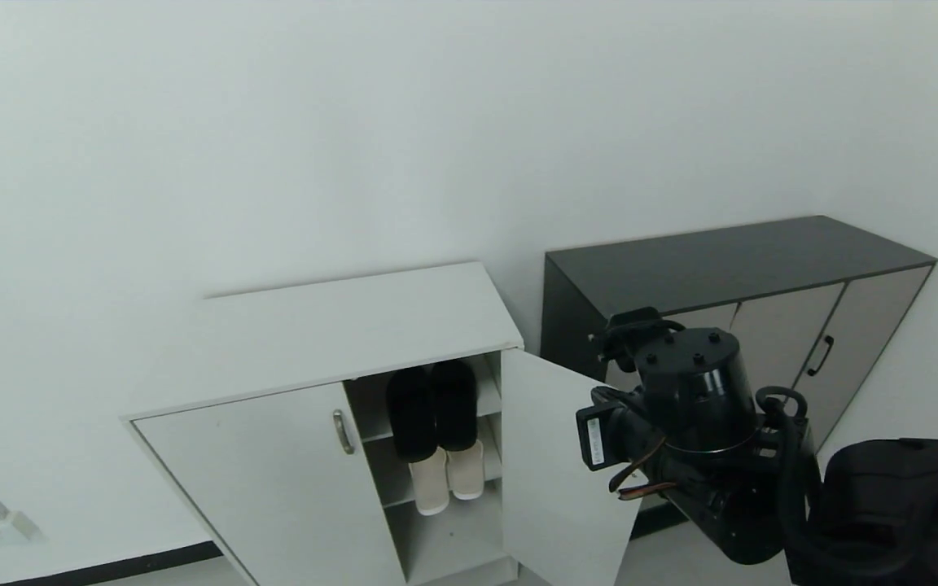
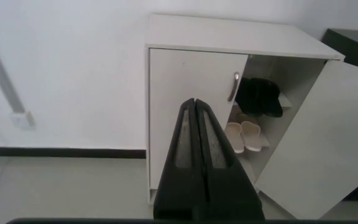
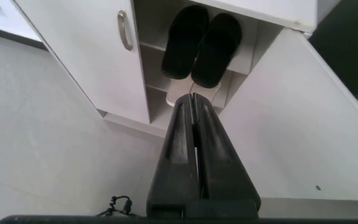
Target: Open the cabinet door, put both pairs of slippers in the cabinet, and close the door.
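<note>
Black slippers (image 1: 432,407) sit side by side on the upper shelf inside the white cabinet (image 1: 339,325), toes pointing in, heels sticking out past the shelf edge. Pale slippers (image 1: 446,480) are on the shelf just below, also as a pair, directly under the black ones. The cabinet's right door (image 1: 554,464) is swung wide open. Its left door (image 1: 273,480) is closed, w/ a metal handle (image 1: 344,431) at the edge next to the opening.

Right gripper (image 3: 193,99) is in front of the cabinet opening, aimed at the slippers, w/ the open door alongside it. Fingers are pressed together, nothing between them. Right arm (image 1: 689,399) is on the inner side of the open door. Left gripper (image 2: 195,106) is in front of the cabinet, facing the closed door. Its fingers are also together, nothing gripped.

Dark cabinet (image 1: 729,260) stands just beside the white cabinet on the open-door side, against the same wall. A black baseboard (image 2: 61,152) runs along the wall from the cabinet's other side.
</note>
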Available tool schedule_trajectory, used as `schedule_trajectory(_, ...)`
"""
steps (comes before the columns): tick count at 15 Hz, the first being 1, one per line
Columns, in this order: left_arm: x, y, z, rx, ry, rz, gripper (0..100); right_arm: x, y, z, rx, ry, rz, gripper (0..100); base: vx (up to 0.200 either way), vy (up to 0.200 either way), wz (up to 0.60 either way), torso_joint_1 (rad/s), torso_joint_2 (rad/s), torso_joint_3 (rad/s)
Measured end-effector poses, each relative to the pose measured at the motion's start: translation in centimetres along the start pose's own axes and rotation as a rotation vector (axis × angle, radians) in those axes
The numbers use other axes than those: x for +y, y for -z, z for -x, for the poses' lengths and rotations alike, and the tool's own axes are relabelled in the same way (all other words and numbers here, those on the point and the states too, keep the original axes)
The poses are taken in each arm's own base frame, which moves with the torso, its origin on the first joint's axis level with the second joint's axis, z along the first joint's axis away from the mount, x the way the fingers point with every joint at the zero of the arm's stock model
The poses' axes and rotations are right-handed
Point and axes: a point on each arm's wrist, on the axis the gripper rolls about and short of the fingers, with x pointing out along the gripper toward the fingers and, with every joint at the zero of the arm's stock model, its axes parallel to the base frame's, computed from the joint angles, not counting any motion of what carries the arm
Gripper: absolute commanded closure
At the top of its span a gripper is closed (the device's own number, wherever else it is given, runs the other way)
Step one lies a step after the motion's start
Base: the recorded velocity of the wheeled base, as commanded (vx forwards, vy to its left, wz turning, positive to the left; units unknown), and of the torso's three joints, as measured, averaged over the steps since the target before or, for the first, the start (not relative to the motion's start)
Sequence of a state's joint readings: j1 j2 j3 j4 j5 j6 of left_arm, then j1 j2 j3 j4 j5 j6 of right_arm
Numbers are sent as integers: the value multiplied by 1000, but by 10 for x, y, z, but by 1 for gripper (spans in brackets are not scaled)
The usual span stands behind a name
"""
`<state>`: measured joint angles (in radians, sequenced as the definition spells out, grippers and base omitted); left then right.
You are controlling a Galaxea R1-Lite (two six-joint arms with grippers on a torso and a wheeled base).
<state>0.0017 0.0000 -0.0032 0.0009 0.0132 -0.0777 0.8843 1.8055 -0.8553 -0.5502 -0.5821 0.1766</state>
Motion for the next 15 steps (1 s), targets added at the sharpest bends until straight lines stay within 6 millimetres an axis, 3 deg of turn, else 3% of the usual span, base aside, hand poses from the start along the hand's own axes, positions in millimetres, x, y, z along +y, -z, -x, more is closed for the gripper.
schedule_trajectory(2,0,0,0,1,-1,0,100,0,0,-1,-2,2,-2,100,0,0,0,0,0,0)
schedule_trajectory(8,0,0,0,-1,0,0,100,-2,1,-4,0,10,-4,100,-200,0,0,-2,-1,3)
schedule_trajectory(10,0,0,0,0,-1,1,100,-5,1,-5,2,19,-5,100,0,0,0,0,0,0)
schedule_trajectory(15,0,0,0,-1,-1,1,100,-40,-17,-30,-35,110,-38,100,0,0,0,0,0,0)
